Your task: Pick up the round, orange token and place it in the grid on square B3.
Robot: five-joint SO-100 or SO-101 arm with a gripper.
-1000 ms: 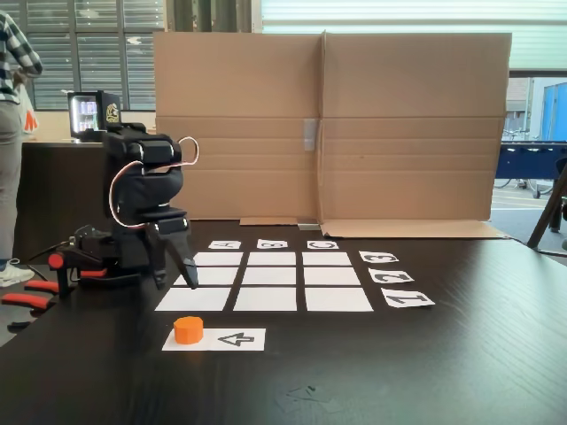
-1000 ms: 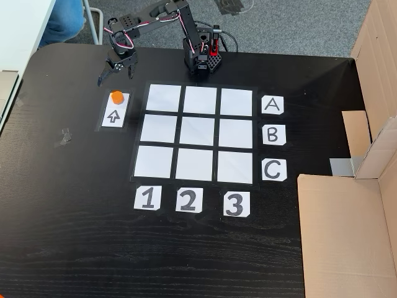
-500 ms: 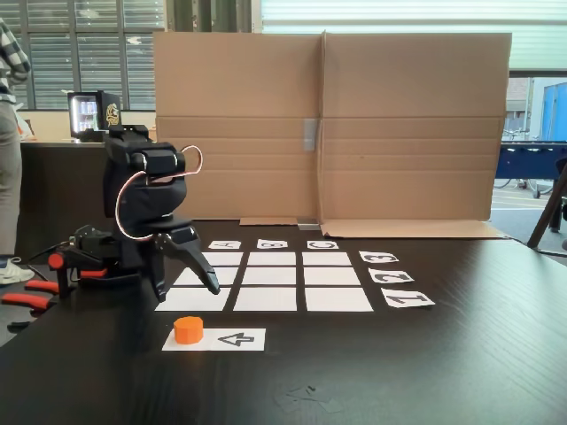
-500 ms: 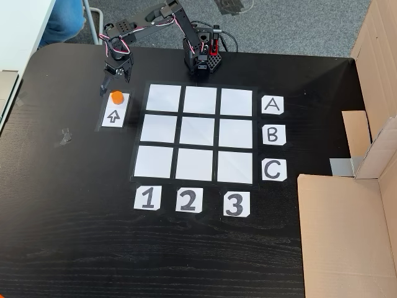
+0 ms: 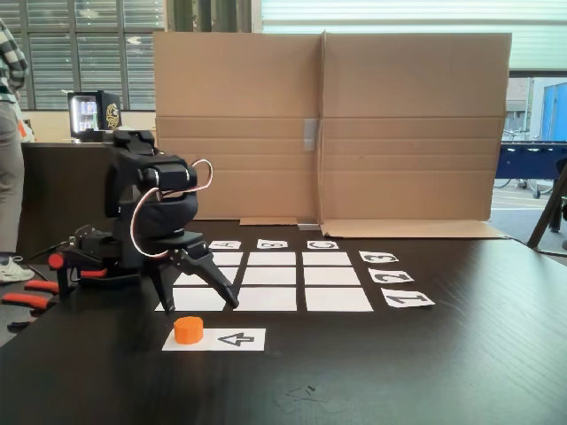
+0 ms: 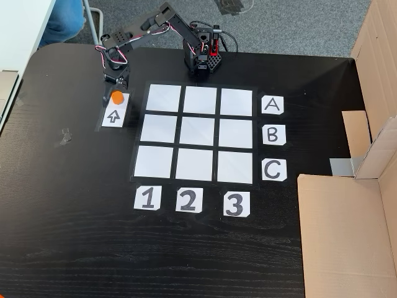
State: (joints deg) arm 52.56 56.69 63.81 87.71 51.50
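Risk, misaligned descent: the gripper [image 5: 197, 304] stands behind and above the token [image 5: 188, 329], not yet centred over it. If it lowers from here, one finger may land on the token's top or push it along the arrow strip [image 5: 232, 339].
Risk, weak hold: the token is short, so a high pinch could let it slip out.
Risk, wrong cell: square B3 [image 6: 235, 133] looks the same as its neighbours in the grid [image 6: 198, 99]; only the B card [image 6: 273, 135] and the 3 card [image 6: 236, 204] mark it.
Gripper opening: jaws spread wide, tips pointing down at the table [image 6: 74, 236].
Gripper contents: empty; no contact with the token visible.
Token location: on the end of the arrow strip, beside the grid's first column in the overhead-style fixed view [image 6: 117, 97].
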